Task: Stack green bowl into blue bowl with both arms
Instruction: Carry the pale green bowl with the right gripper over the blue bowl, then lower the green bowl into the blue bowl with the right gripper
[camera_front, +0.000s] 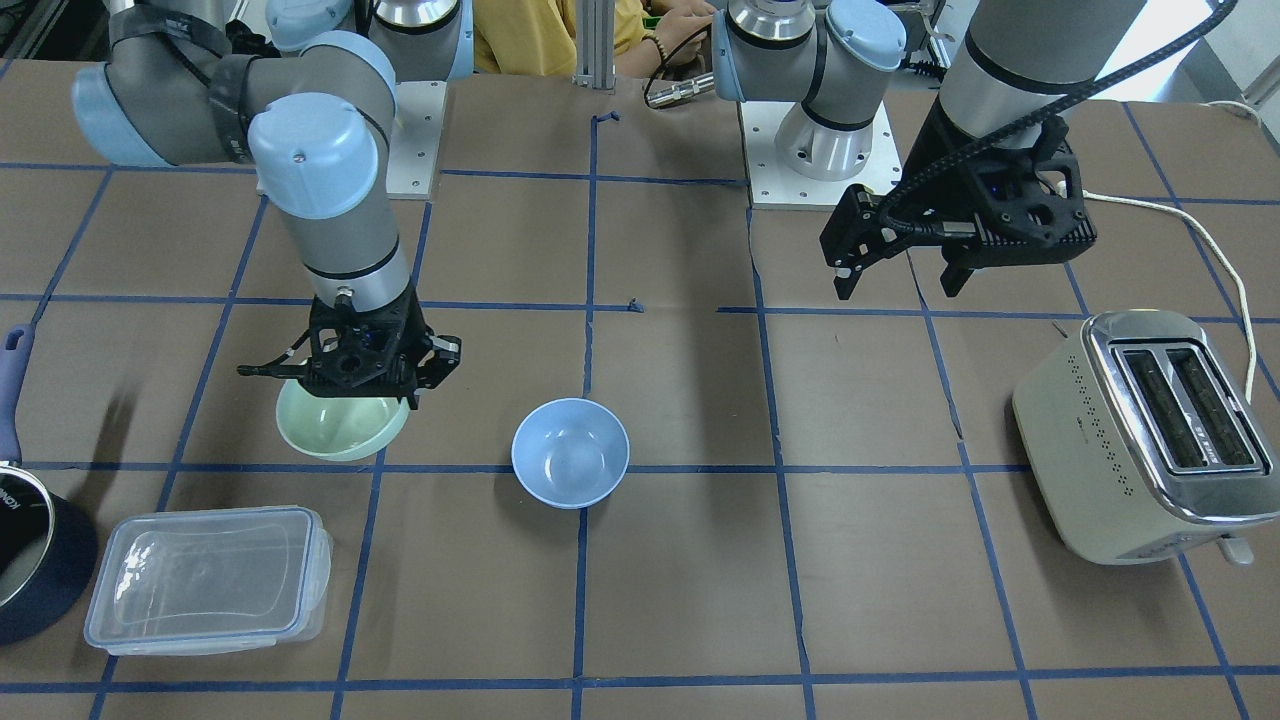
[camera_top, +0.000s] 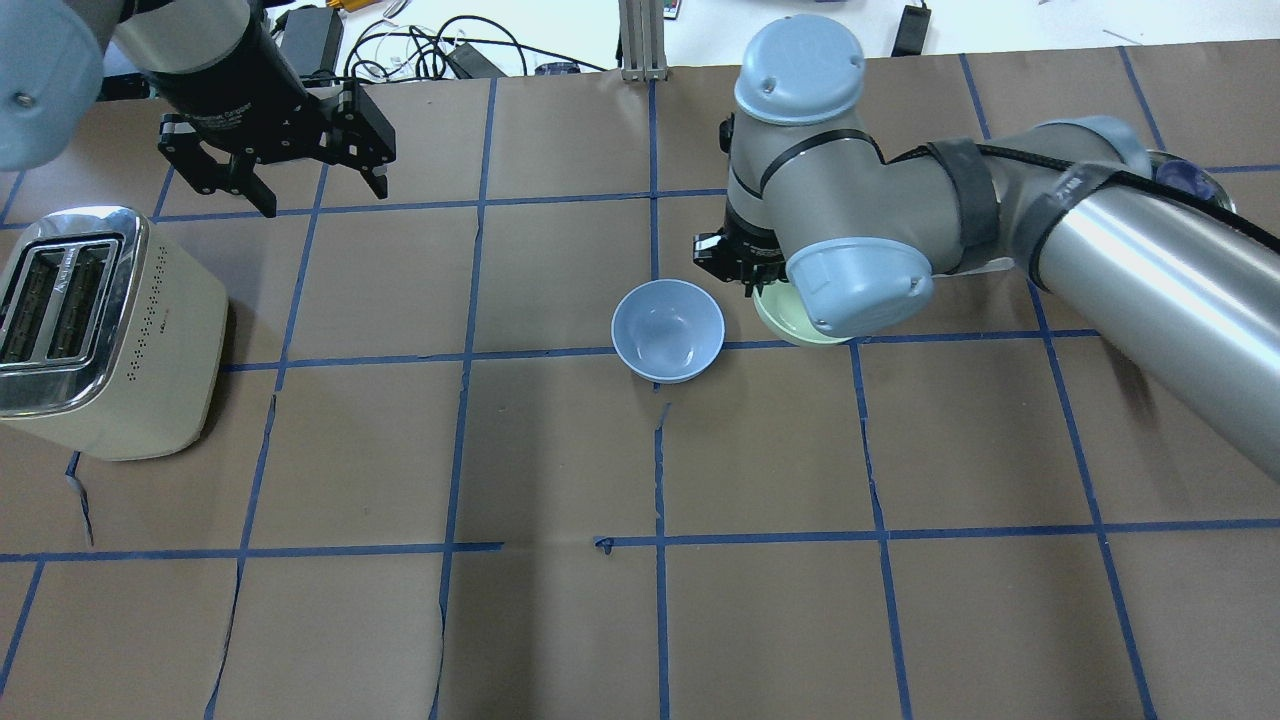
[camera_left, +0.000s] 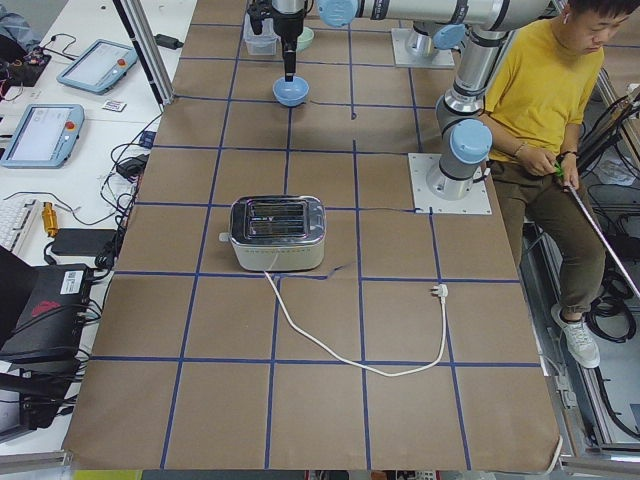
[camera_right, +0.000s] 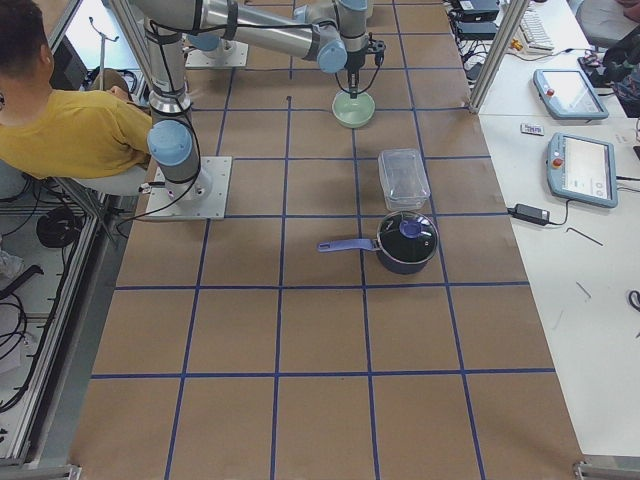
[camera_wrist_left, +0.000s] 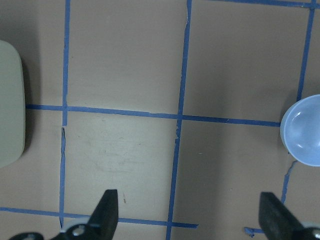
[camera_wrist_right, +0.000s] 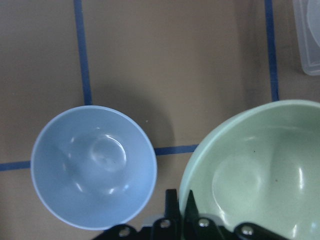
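The pale green bowl hangs from my right gripper, which is shut on its rim; in the right wrist view the green bowl looms larger than the blue one, so it seems slightly raised. The blue bowl stands upright and empty on the table beside it, apart from it; it also shows in the overhead view and the right wrist view. My left gripper is open and empty, high above the table between the blue bowl and the toaster. Its wrist view shows the blue bowl at the right edge.
A cream toaster stands on the left arm's side, its white cord trailing over the table. A clear lidded plastic container and a dark blue pot lie near the green bowl. A person in yellow sits behind the arms' bases.
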